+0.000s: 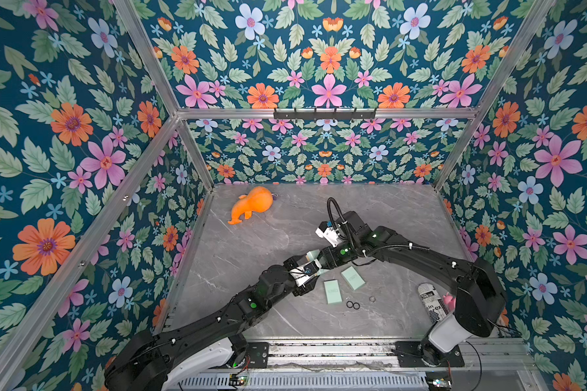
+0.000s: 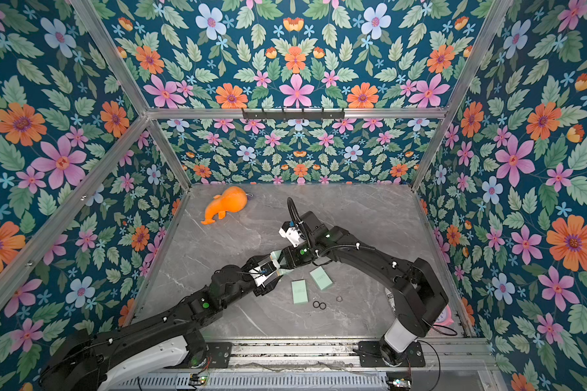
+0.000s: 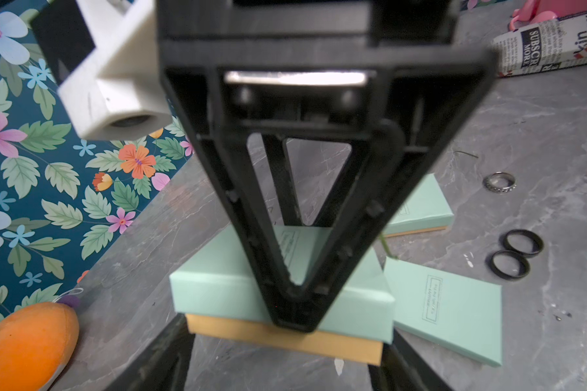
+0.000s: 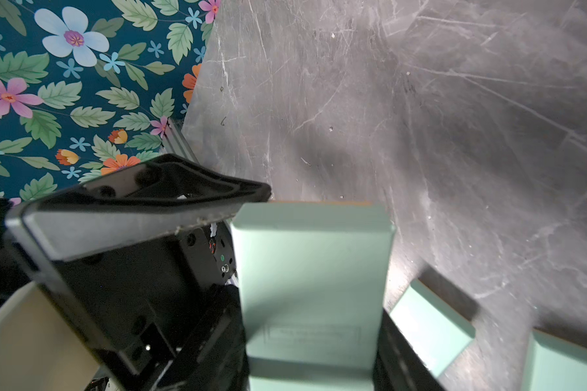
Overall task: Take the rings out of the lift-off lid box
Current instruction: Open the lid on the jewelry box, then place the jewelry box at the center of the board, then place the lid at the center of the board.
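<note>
Our right gripper is clamped on the mint-green box. The left gripper straddles its end, and we can't tell if it's pinching. We spot three rings out on the worktop nearby.

Arms inward; right gripper tight on mint box, left gripper wide astride it.

You're looking at a mint-green box with a tan base; two black rings are lying at its five o'clock, a silvery-grey ring glinting nearby, on grey veined tabletop.
</note>
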Robot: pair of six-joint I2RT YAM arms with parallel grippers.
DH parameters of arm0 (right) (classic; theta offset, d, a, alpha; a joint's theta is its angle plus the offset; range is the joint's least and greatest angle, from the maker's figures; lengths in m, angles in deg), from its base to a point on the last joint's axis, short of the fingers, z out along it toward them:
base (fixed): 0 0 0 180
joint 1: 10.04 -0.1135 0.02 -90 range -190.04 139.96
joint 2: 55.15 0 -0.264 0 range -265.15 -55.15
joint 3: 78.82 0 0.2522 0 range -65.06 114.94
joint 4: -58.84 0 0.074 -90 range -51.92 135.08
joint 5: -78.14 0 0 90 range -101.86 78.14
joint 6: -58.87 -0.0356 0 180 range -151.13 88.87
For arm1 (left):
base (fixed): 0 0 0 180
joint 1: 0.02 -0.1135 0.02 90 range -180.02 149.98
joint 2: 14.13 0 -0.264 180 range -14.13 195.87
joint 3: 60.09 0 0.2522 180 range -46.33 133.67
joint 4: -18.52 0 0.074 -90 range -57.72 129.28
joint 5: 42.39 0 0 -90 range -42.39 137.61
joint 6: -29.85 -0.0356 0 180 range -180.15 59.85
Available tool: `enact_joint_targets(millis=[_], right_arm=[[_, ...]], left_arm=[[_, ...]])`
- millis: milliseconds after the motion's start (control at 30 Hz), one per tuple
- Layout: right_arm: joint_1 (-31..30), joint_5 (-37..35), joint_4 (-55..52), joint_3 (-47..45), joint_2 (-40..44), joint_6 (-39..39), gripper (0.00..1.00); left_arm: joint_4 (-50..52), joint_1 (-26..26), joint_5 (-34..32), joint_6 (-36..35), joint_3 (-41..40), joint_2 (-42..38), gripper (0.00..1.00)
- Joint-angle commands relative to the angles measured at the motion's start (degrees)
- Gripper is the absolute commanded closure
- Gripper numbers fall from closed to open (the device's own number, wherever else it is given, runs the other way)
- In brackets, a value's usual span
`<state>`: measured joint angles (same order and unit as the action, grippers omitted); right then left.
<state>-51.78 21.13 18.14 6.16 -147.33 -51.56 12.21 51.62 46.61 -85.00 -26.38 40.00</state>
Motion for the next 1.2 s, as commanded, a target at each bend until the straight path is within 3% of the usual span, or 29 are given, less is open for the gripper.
enact_joint_targets(millis=[0,400,567,800,933,1167], right_arm=[[0.5,3.6,2.0,1.1,0.9,-1.2,0.63],[1.9,3.4,-0.9,1.7,3.3,-0.3,0.63],[4.6,1.0,-1.2,-1.5,6.6,-0.7,0.64],[11.3,-8.7,-1.7,-12.0,12.9,-3.6,0.64],[15.5,-15.4,-2.9,-16.9,16.1,-6.0,0.64],[17.6,-21.6,-3.5,-22.0,18.7,-6.4,0.64]], left_arm=[[6.3,0.3,-0.1,-2.0,-0.2,0.6,0.46],[7.3,0.9,-0.7,-2.4,-0.2,1.5,0.47],[5.0,1.0,-4.1,0.4,-0.1,1.4,0.47],[4.0,0.9,-14.1,11.7,5.0,3.9,0.46],[2.6,1.1,-19.5,21.7,7.7,6.4,0.46],[-8.1,4.3,-30.7,37.7,3.5,11.4,0.46]])
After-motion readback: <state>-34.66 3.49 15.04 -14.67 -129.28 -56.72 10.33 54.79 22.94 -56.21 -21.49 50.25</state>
